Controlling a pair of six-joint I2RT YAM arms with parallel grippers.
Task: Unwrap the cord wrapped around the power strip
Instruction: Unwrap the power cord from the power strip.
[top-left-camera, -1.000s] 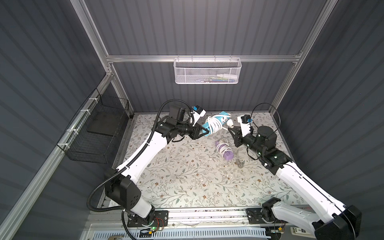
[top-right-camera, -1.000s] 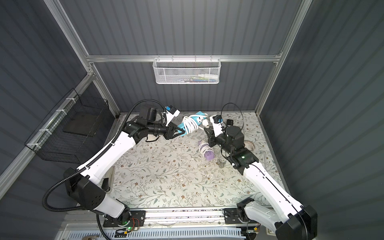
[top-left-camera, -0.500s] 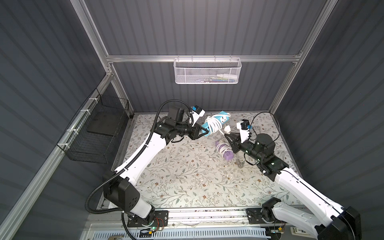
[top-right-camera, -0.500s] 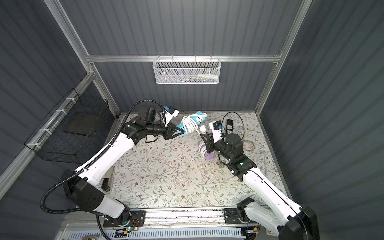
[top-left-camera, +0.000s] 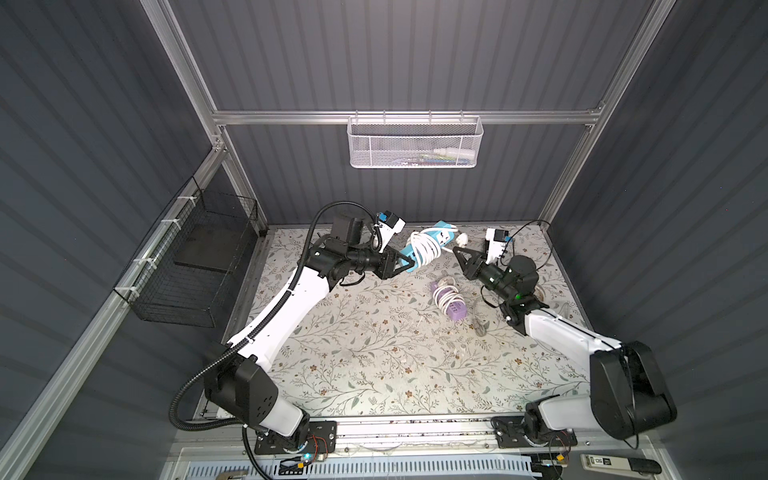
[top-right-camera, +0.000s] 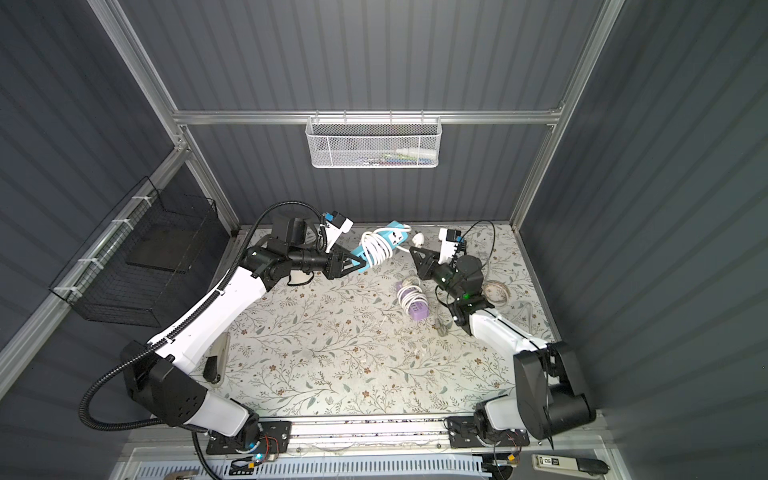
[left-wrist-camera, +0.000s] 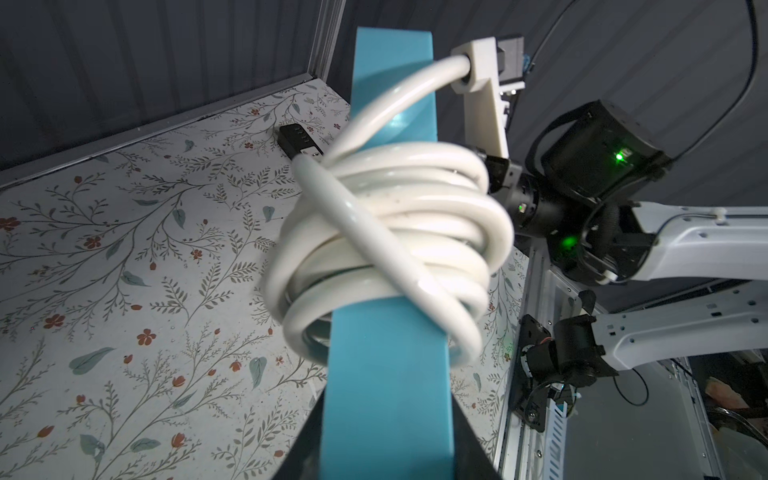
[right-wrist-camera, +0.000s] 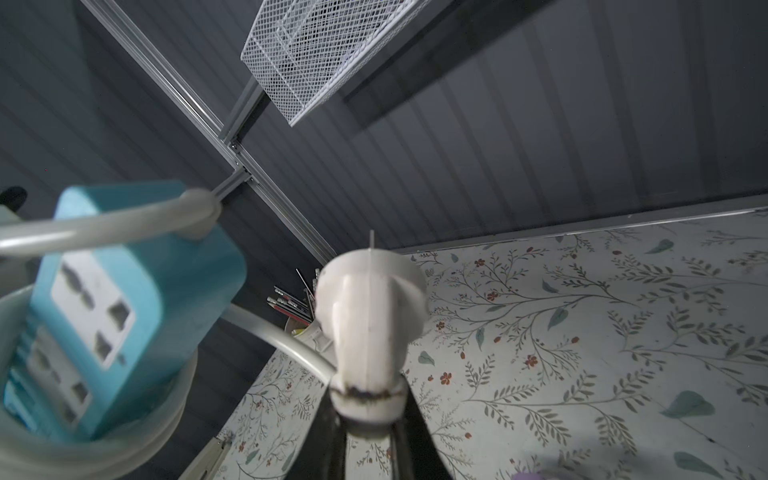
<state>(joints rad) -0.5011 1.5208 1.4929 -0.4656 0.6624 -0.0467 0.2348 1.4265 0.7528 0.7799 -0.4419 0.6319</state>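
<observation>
Left gripper clamps one end of the blue power strip, held above the table; right gripper pinches the plug. Crossed loops of cord could snag and lever the strip loose. Wraps behind the strip are hidden; the left jaws' contact is cropped.

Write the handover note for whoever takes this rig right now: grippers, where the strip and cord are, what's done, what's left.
Left gripper: shut on one end of the blue power strip, which it holds above the table.
Right gripper: shut on the white plug at the cord's free end.
Cord: several turns are wound around the strip's middle, and only a short length runs free to the plug.
Done: strip lifted, plug gripped.
Left: every turn is yet to come off, probably by carrying the plug around the strip.
Also: a purple power strip, wrapped in its own cord, lies on the table.
</observation>
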